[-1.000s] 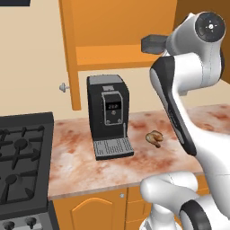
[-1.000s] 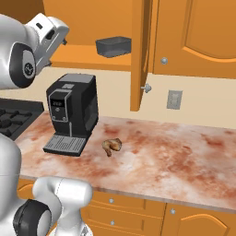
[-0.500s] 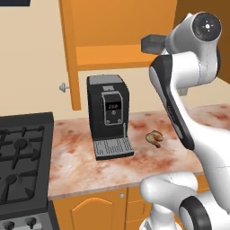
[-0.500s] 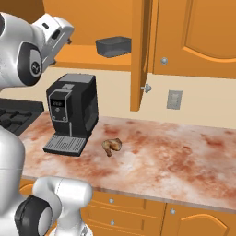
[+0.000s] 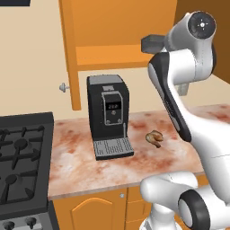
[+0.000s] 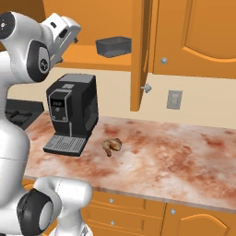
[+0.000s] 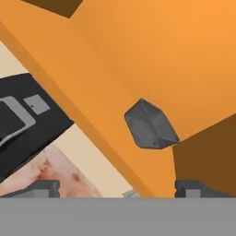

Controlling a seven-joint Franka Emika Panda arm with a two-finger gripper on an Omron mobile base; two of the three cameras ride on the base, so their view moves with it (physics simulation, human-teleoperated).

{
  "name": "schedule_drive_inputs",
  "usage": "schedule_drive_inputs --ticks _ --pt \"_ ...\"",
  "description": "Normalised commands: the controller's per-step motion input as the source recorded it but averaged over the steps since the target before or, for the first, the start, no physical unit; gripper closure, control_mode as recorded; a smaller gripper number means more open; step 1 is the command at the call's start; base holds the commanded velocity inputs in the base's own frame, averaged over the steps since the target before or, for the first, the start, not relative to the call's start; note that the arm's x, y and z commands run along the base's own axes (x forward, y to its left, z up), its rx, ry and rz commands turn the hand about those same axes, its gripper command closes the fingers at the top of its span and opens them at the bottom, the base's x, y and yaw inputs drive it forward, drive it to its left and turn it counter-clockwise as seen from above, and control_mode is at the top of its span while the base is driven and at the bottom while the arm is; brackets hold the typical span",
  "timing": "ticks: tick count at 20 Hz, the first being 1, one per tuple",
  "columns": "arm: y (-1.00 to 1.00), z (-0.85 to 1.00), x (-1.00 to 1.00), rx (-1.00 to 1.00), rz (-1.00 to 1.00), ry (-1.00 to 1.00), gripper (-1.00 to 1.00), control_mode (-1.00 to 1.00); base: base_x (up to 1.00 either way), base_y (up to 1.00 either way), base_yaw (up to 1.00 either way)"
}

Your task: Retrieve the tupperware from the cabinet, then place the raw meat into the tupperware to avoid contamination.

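Note:
The cabinet (image 5: 117,27) stands open, its door (image 6: 140,50) swung out. On its orange shelf (image 5: 110,55) sits the tupperware (image 6: 114,46), a low dark grey box; the tupperware (image 5: 152,43) is partly behind my arm in the left base view. In the hand view the tupperware (image 7: 150,124) lies ahead, clear of the fingers. My gripper (image 6: 70,31) hovers up at shelf height, left of the box and apart from it, open and empty; both fingertips (image 7: 44,188) stand wide apart. The raw meat (image 6: 112,145) lies on the counter, right of the coffee machine; the raw meat (image 5: 155,138).
A tall black coffee machine (image 5: 108,112) stands on the marbled counter (image 6: 175,152) below the shelf. A stove (image 5: 20,157) lies at the left. A wall outlet (image 6: 174,99) and a shut cabinet door (image 6: 203,37) are to the right.
My hand has shifted a little toward the cabinet shelf and the tupperware. The jaws stay open and nothing else has moved.

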Motion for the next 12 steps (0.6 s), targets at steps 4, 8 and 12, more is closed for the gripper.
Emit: schedule_drive_inputs --ticks 4,8,12 --pt "-0.07 -0.12 0.33 0.00 -0.02 0.00 -1.00 -1.00 0.00 0.00 0.00" --pt "-0.09 -0.04 0.35 0.00 -0.02 0.01 -1.00 -1.00 0.00 0.00 0.00" --pt "-0.14 -0.01 0.36 0.01 -0.02 0.02 -1.00 -1.00 0.00 0.00 0.00"
